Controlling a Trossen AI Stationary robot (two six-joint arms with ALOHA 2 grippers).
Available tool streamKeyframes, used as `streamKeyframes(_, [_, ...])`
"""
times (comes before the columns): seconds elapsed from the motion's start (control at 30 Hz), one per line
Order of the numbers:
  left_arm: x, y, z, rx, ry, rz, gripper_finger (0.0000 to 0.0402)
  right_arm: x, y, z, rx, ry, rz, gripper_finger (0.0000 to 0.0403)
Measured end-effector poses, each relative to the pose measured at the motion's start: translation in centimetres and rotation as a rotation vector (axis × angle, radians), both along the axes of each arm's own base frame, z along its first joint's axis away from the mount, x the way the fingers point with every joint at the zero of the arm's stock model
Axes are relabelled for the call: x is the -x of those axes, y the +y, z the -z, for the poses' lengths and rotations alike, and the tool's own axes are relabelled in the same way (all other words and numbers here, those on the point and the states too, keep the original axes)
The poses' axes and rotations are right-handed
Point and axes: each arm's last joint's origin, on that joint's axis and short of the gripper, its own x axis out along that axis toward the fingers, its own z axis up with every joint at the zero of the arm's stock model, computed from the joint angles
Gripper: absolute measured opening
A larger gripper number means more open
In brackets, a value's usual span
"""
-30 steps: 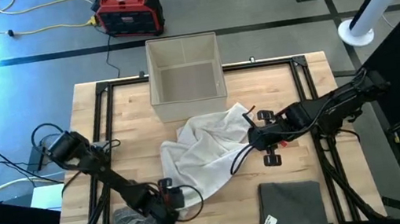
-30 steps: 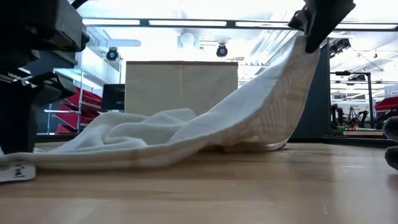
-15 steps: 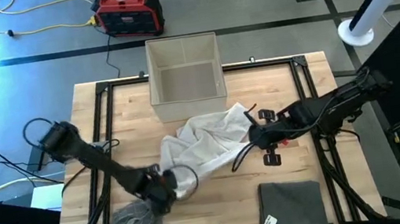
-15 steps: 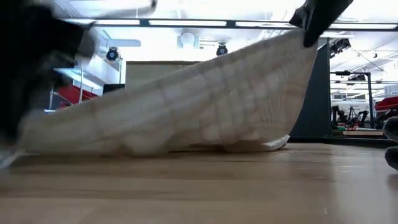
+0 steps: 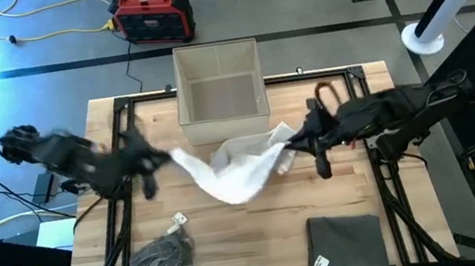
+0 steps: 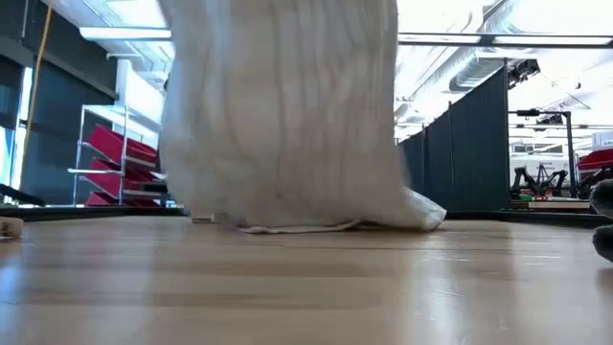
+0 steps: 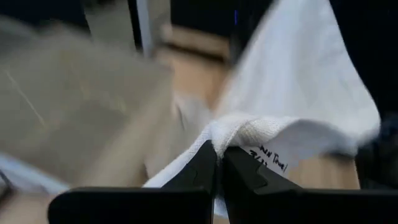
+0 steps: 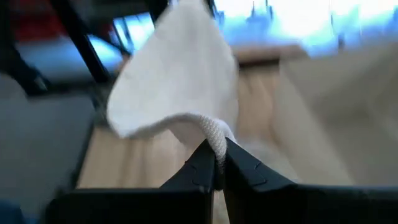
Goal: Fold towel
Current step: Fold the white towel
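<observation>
With each arm pinching one corner, the white towel (image 5: 232,171) hangs slack over the table (image 5: 387,188) middle, lower hem touching wood. Left gripper (image 7: 219,163) and right gripper (image 8: 216,160) are both clamped on cloth, probably spreading it flat for folding.

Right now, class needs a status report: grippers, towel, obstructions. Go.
Left gripper and right gripper shut on white towel, hanging between them. Lower edge touches table. Bin behind, grey cloths in front.

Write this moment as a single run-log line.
left gripper: shut on towel corner | right gripper: shut on other corner | towel: hanging between them, bottom on table
</observation>
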Motion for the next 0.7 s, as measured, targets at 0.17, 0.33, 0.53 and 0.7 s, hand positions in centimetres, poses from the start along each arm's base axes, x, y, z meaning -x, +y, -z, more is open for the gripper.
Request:
streamKeyframes(0.17, [2.3,0.9,-4.1,-0.111,-0.239,0.030,0.0002,0.6,-0.2,-4.3,0.070,-0.232,-0.005,0.0002])
streamKeyframes(0.33, [3.1,1.3,-7.2,-0.194,-0.467,0.074,0.0002,2.1,-0.6,-8.8,0.133,-0.488,-0.004,0.0002])
streamKeyframes(0.53, [3.5,0.9,-10.1,-0.261,-0.767,0.212,0.0002,3.9,-0.4,-12.6,0.141,-0.708,-0.158,0.0002])
streamKeyframes(0.7, [4.0,0.5,-11.7,-0.272,-1.014,0.389,0.0002,4.3,0.6,-14.6,0.101,-0.802,-0.337,0.0002])
